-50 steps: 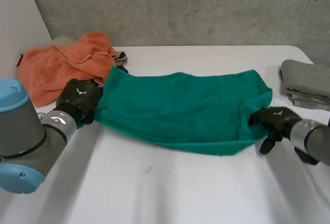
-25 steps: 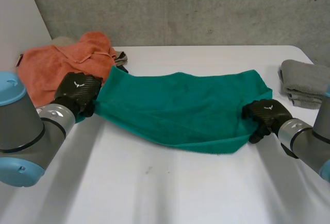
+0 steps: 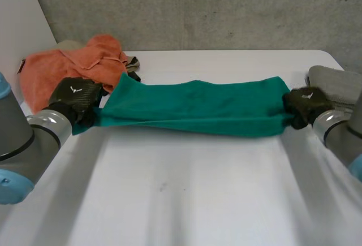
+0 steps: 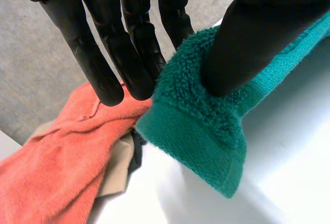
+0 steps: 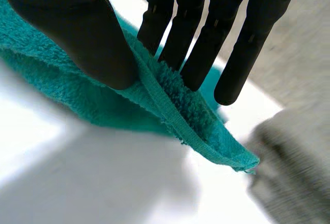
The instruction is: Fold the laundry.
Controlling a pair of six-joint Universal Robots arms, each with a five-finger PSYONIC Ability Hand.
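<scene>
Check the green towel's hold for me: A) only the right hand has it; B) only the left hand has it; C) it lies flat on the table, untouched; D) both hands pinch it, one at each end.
D: the left hand pinches one end of the green towel between thumb and fingers, and the right hand pinches the other end the same way, with the towel stretched between them.

No words, numbers or labels can be read. A small white emblem (image 3: 72,89), without letters, marks the left hand (image 3: 78,100); another marks the right hand (image 3: 303,106).
</scene>
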